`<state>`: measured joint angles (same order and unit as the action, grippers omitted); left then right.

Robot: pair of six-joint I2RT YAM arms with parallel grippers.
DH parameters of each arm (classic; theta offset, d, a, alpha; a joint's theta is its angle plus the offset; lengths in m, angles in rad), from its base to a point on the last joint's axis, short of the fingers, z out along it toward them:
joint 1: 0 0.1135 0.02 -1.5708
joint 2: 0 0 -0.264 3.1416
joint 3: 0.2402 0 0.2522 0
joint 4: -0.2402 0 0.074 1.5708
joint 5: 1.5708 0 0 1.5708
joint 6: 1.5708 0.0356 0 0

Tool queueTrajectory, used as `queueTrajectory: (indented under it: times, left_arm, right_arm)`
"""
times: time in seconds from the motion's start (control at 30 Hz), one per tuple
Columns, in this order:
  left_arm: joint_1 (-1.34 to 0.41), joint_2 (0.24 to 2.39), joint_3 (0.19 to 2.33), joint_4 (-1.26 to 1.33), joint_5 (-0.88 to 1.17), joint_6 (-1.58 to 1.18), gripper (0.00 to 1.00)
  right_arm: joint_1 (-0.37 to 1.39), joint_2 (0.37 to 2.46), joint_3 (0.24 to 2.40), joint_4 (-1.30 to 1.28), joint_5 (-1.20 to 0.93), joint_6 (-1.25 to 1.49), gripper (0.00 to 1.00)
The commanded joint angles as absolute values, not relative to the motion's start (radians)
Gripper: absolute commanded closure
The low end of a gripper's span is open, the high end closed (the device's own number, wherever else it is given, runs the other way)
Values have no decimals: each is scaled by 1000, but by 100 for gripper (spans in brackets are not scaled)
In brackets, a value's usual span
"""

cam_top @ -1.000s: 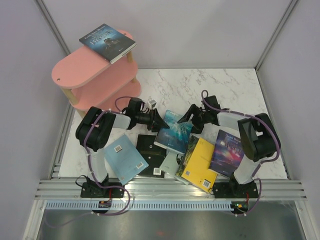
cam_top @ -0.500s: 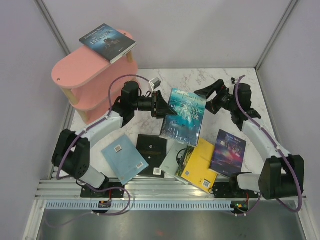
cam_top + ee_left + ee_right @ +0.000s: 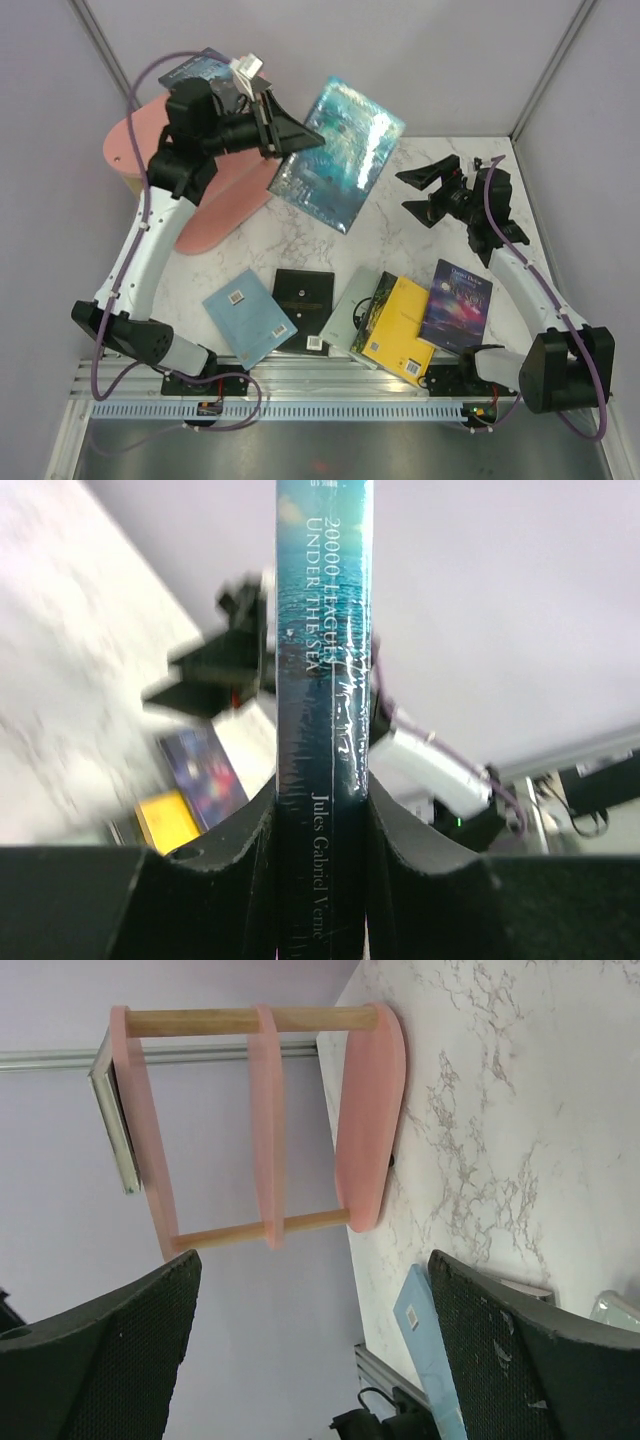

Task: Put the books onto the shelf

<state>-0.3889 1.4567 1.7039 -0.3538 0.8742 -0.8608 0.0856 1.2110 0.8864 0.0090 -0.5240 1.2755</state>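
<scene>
- Left gripper [image 3: 300, 138]: clamped on the spine edge of the teal book [image 3: 335, 150]. In the left wrist view the two fingers [image 3: 240, 855] press on either side of the spine, which reads "20000 Leagues Under the Sea".
- Teal book: one, held in the air and tilted, cover facing up. It hangs just right of the shelf's top board, above the far left part of the surface [image 3: 470, 160], and touches neither.
- Right gripper [image 3: 410, 192]: jaws wide apart, holding nothing and touching nothing. It hovers over the far right of the surface and points left. In the right wrist view its fingers [image 3: 110, 1355] frame the shelf.
- Shelf [image 3: 125, 150]: one, at the far left of the surface, partly hidden by the left arm. The right wrist view shows three pink boards joined by light wooden posts [image 3: 250, 1022].
- Dark book [image 3: 200, 68]: one, lying flat on the top board of the shelf.
- Books on the surface: five, in a row along the near edge. From left to right they are the pale blue book [image 3: 250, 317], black book [image 3: 303, 295], grey-green book [image 3: 350, 318], yellow book [image 3: 402, 320] and purple book [image 3: 455, 305]. The yellow book overlaps the grey-green one.
- Totals: two grippers, seven books, one shelf.
</scene>
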Motion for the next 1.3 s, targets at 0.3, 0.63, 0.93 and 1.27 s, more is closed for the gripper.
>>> queueTrajectory:
  times: [0.3, 0.63, 0.93, 1.27]
  left_arm:
    - [-3, 1621, 2230, -209, 556, -1163, 98]
    - [32, 1629, 2168, -193, 69, -1290, 98]
    - [44, 1628, 2062, -207, 3, -1259, 98]
    - [40, 1637, 1936, -110, -98, -1332, 98]
  right_arm:
    - [100, 1193, 801, 118, -558, 1371, 3]
    - [101, 1175, 769, 118, -563, 1371, 4]
    - [110, 1172, 759, 120, -568, 1365, 4]
    - [143, 1195, 749, 149, -572, 1365, 6]
